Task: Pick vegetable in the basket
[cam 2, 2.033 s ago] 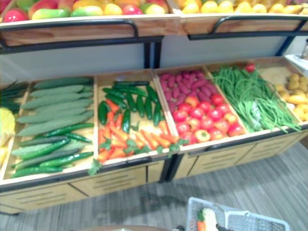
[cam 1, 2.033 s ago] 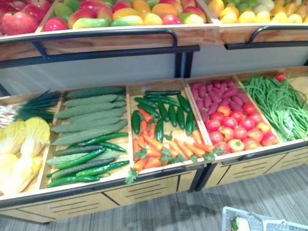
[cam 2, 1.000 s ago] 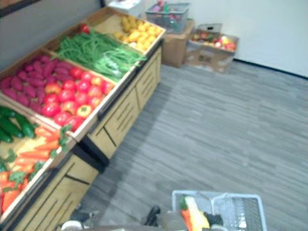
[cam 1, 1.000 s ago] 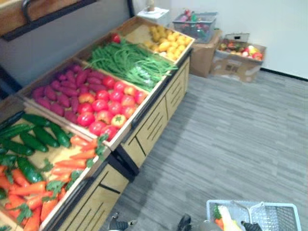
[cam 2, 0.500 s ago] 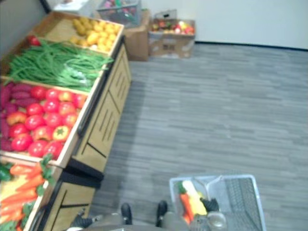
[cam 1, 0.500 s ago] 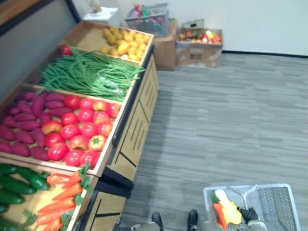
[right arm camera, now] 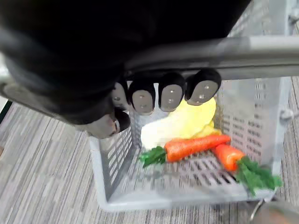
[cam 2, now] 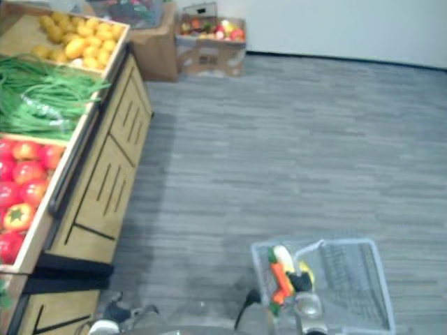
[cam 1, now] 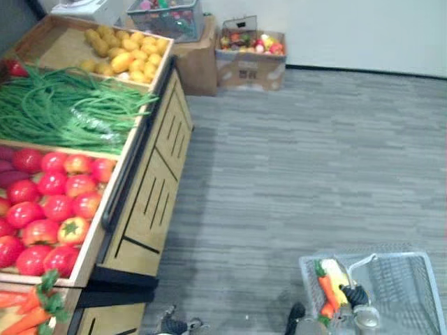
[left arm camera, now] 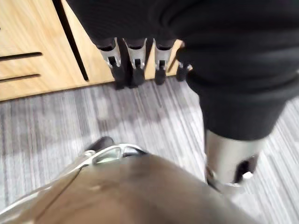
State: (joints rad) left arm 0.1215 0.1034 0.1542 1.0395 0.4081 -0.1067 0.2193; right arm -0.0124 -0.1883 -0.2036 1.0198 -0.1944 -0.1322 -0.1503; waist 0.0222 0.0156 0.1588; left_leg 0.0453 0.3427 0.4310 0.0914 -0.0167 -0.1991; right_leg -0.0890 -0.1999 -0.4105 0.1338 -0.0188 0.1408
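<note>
Grey plank flooring shows beneath a light grey plastic basket, where two orange carrots with green tops lie against a pale yellow leafy vegetable at one end. The right hand has its fingers curled round the basket's grey bar handle (thumb tucked below them). Left of the basket stands a light wooden produce stand with red tomatoes, and the left hand hangs before its panels, fingers straight, holding nothing.

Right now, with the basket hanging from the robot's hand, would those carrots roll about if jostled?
Probably. The carrots are tapered and lie loose on the floor of the plastic basket, so they may roll. The pale yellow vegetable beside them might check that. The basket hangs by its handle from the curled right hand, so it could swing.
</note>
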